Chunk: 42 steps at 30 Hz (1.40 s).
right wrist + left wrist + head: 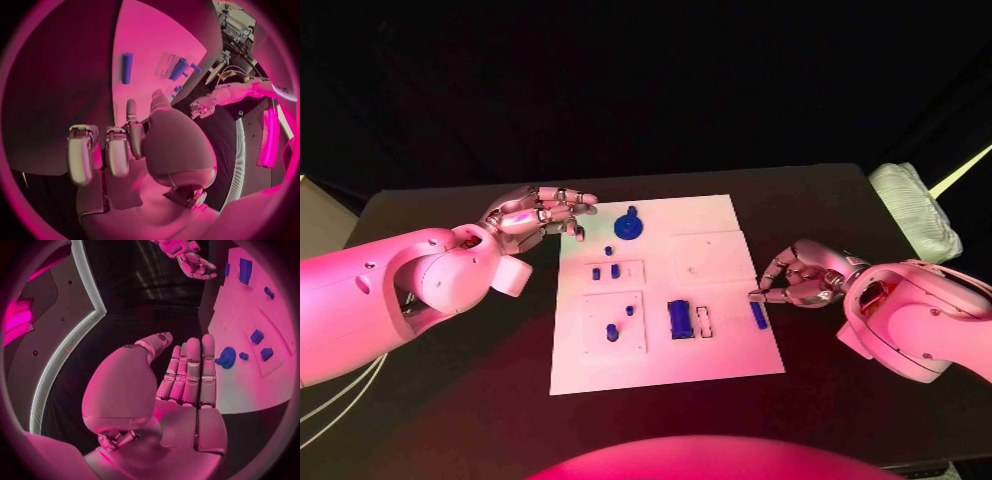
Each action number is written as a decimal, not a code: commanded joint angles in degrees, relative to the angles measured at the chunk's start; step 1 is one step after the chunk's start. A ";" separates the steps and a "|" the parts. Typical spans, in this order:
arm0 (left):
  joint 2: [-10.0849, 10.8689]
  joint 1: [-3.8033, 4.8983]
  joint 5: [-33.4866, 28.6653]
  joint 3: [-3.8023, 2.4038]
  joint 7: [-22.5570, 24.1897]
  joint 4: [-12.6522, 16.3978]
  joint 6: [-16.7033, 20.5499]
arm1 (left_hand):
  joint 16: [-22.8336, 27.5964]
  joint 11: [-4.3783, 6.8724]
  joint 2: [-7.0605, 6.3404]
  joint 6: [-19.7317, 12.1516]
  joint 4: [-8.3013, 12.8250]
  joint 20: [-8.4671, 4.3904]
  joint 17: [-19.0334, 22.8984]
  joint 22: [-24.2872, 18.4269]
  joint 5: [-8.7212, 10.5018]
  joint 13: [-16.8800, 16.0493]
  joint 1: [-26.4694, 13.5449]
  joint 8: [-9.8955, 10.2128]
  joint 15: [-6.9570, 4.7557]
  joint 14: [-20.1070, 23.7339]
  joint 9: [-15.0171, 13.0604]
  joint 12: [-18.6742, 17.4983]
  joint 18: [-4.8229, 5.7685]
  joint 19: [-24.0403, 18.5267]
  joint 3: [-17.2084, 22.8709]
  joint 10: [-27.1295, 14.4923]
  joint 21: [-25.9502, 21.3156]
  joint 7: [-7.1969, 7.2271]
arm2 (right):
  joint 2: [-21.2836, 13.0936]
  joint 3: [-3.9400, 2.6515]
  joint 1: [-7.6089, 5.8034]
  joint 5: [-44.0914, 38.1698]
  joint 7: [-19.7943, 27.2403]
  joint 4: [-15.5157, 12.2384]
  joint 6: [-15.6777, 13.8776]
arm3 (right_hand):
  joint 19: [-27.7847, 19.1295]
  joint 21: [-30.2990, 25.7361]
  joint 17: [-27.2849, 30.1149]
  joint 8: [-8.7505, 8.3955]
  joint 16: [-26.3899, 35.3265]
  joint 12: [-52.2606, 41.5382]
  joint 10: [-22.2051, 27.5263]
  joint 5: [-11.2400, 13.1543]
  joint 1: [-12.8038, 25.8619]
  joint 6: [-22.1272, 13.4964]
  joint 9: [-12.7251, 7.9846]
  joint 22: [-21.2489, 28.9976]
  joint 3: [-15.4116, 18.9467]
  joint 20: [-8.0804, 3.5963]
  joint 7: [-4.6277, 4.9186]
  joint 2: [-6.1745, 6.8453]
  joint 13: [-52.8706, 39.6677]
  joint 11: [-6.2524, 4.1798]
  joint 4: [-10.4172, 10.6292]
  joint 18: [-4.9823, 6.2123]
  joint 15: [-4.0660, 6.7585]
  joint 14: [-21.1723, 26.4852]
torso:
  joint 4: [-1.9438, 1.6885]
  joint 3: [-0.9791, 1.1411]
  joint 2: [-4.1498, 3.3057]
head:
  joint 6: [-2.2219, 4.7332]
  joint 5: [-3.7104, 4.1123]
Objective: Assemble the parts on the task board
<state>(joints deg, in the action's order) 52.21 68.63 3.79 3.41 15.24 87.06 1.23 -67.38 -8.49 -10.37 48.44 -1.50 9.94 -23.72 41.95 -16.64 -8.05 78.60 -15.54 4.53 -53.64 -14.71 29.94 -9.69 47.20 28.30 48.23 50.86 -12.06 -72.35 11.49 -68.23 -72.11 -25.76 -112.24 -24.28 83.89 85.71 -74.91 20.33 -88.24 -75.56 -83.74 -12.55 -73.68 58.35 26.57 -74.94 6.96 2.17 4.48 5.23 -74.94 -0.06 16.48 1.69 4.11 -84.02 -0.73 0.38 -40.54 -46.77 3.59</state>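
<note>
Near edge of task board (pixel 668 372): bare white, lying flat on the black desk (pixel 473 400). Just beyond, on the board's left half, raised square panel (pixel 613 322) with two small blue parts — round one (pixel 612 335) nearer, smaller one (pixel 629 311) behind it. Beside the panel toward the middle, large blue block (pixel 681 319) lying lengthwise next to a narrow white slot (pixel 702 321). At the board's right edge, slim blue bar (pixel 759 315) lying lengthwise, also seen in right wrist view (pixel 127 68).

Right robot hand (pixel 798 278) at the board's right edge, just beside the slim blue bar; fingers curled downward, partly apart, nothing held. Contact with bar or board — cannot tell.

Farther back on left half: smaller square panel (pixel 615 271) carrying two short blue pegs (pixel 597 272), side by side; one tiny blue part (pixel 609 250) just behind it. On right half, plain raised square (pixel 708 258).

Far edge: round blue disc part (pixel 630 226), with a knob toward the far side, also visible in left wrist view (pixel 226 357).

Left robot hand (pixel 535 213) near the board's far-left corner, off the board, close to the disc but apart from it. Fingers extended straight and side by side, thumb apart, palm empty — holding nothing.
</note>
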 commanded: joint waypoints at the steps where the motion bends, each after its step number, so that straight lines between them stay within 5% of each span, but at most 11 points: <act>1: -0.10 -0.02 0.09 -0.03 0.51 0.03 -0.74 | 0.21 -0.06 0.24 -0.28 -0.05 0.11 0.10 -0.09 0.27 0.09 -0.44 -0.16 -0.02 0.20 -0.07 0.36 -0.83 0.44 -0.40 -0.35 -0.23 0.18 | -0.10 0.10 0.58 -4.04 -0.06 -0.05 2.85 | 4.84 0.16 -11.01 -0.20 0.08 0.05 -0.05 -0.08 -0.92 0.05 -0.11 -13.26 0.49 0.30 0.06 -0.01 -6.09 0.22 -0.02 -0.80 -0.50 -5.07 | -0.04 0.05 -0.07 | 0.01 0.10; 10: -0.08 -0.03 0.11 -0.03 0.50 0.00 -0.80 | 0.21 -0.06 0.24 -0.28 -0.05 0.11 0.10 -0.09 0.27 0.09 -0.44 -0.16 -0.02 0.20 -0.07 0.36 -0.83 0.44 -0.40 -0.35 -0.23 0.18 | 0.67 0.17 1.19 -4.89 2.32 -0.78 -1.26 | 5.05 0.79 -11.47 0.23 -0.11 -0.48 -0.43 2.47 -5.78 1.48 -0.33 -13.59 0.03 0.06 -0.39 -0.57 -6.54 -0.18 -0.02 -0.93 -0.19 -5.17 | -0.06 -0.06 -0.03 | -0.03 0.14; 18: -0.07 -0.04 0.12 -0.03 0.52 0.03 -0.92 | 0.21 -0.06 0.24 -0.28 -0.05 0.11 0.10 -0.09 0.27 0.09 -0.44 -0.16 -0.02 0.20 -0.07 0.36 -0.83 0.44 -0.40 -0.35 -0.23 0.18 | 5.37 0.19 2.44 -2.69 6.93 -1.33 -6.90 | 5.04 0.69 -11.30 3.38 -0.01 -4.00 -2.09 3.73 -10.00 4.17 1.33 -13.60 -0.82 -0.77 -1.98 -0.61 -8.76 -1.49 -0.21 -0.91 0.86 -5.14 | -0.12 -0.09 0.02 | -0.35 -0.13; 23: -0.06 -0.05 0.12 -0.03 0.50 0.11 -1.00 | 0.21 -0.06 0.24 -0.28 -0.05 0.11 0.10 -0.09 0.27 0.09 -0.44 -0.16 -0.02 0.20 -0.07 0.36 -0.83 0.44 -0.40 -0.35 -0.23 0.18 | 8.92 0.19 3.77 -3.30 6.09 -0.53 -6.95 | 5.11 0.86 -11.18 6.04 0.07 -6.54 -3.17 8.83 -11.43 4.01 3.64 -13.71 -2.19 -1.30 -2.66 -0.55 -10.36 -2.10 -0.05 -0.95 1.39 -5.12 | -0.21 -0.17 -0.02 | -0.52 -0.20; 31: 0.09 -0.05 0.12 -0.03 0.44 0.27 -1.03 | 0.21 -0.06 0.24 -0.28 -0.05 0.11 0.10 -0.09 0.27 0.09 -0.44 -0.16 -0.02 0.20 -0.07 0.36 -0.83 0.44 -0.40 -0.35 -0.23 0.18 | 13.04 0.18 5.75 -6.20 3.07 0.80 -7.59 | 5.23 1.21 -11.20 8.20 0.07 -10.00 -4.56 9.19 -12.44 4.12 5.33 -13.88 -3.89 -1.65 -3.21 0.68 -12.44 -2.59 0.01 -1.03 1.78 -5.14 | -0.15 -0.12 -0.10 | -0.57 -0.47; 42: 0.26 -0.05 0.12 -0.03 0.32 0.26 -1.10 | 0.21 -0.06 0.24 -0.28 -0.05 0.11 0.10 -0.09 0.27 0.09 -0.44 -0.16 -0.02 0.20 -0.07 0.36 -0.83 0.44 -0.40 -0.35 -0.23 0.18 | 14.47 0.17 6.26 -7.05 2.83 0.71 -8.36 | 5.33 1.51 -11.36 9.14 0.00 -11.00 -4.95 9.20 -11.36 4.06 6.03 -14.01 -4.55 -1.80 -3.37 1.18 -13.05 -2.74 0.22 -1.10 1.92 -5.19 | -0.03 0.00 -0.06 | -0.80 -0.74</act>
<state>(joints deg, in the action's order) 52.52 68.60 3.82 3.41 15.23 87.21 1.15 -67.38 -8.49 -10.37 48.44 -1.50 9.94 -23.73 41.91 -16.64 -8.01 78.60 -15.54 4.53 -53.64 -14.70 29.94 -9.69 47.20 28.30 48.23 50.87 -12.06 -57.98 11.61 -62.11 -77.75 -22.55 -111.46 -32.25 84.01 87.04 -74.94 29.28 -88.24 -86.42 -84.15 -3.52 -85.37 62.55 32.55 -74.91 2.72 0.81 1.50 6.36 -74.95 -2.36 16.61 1.70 5.97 -84.04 -0.84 0.31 -40.61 -47.54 2.89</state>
